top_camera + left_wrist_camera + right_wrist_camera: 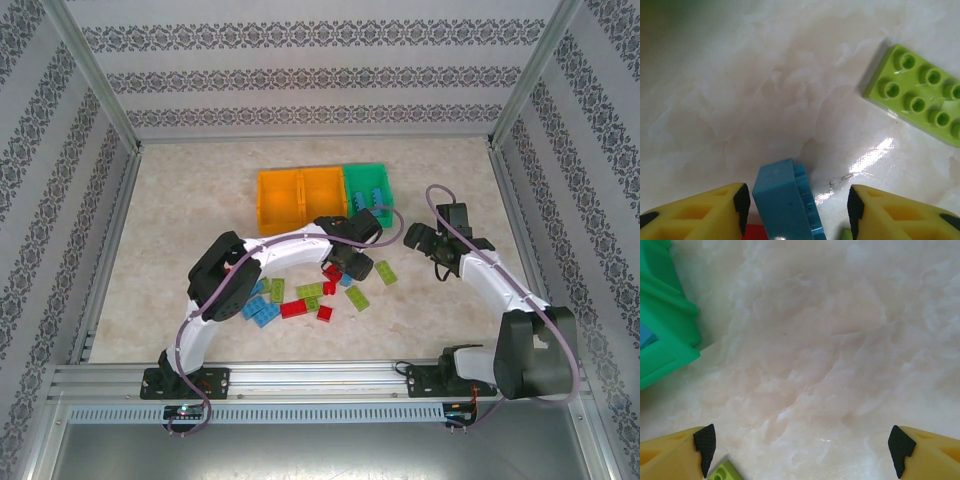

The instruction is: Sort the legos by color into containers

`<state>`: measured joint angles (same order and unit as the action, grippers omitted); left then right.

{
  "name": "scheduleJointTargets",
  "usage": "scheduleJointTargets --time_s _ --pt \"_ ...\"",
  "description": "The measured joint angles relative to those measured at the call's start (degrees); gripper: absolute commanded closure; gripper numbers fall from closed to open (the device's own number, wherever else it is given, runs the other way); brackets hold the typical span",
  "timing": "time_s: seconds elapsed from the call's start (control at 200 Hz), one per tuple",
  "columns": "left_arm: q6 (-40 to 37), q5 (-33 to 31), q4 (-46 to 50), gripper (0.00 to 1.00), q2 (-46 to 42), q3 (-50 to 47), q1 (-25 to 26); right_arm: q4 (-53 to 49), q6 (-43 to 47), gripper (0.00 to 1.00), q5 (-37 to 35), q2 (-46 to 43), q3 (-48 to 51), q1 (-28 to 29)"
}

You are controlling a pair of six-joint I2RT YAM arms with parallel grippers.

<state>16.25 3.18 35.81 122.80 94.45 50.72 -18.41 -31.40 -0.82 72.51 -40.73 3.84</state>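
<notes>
Top view: you're mid-pick. Your left tool (348, 262) is down at the far edge of the scatter of small studded plastic legos (300, 295), red, blue and light green, on the pale marbled worktop (180, 200). Your right tool (425, 240) hangs just beside the row of open rectangular plastic containers (300, 197), two orange and one green, with blue bricks in the green one.

Left wrist: the left tool straddles a glossy blue plastic brick (782, 200), tipped with a smooth face up. There's a gap on one side, so it's not gripped. Next, close squarely, lift, and carry it to the green bin. Slick hard plastic could twist out. A flat light green studded plate (917, 92) lies apart.

Right wrist: the right tool is wide and empty over bare worktop, with the green bin corner (665, 335) at left.
</notes>
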Motion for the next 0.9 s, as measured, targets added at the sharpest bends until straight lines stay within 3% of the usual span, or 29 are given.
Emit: scheduleJointTargets --time_s 0.265,0.899 --pt "-0.9 -0.4 1.4 0.51 1.0 1.8 0.3 0.0 0.0 0.07 0.0 -0.9 0.3 -1.1" --pt "-2.5 -1.1 2.6 0.53 3.0 2.3 1.0 -0.2 0.0 0.06 0.2 -3.3 1.9 -3.0"
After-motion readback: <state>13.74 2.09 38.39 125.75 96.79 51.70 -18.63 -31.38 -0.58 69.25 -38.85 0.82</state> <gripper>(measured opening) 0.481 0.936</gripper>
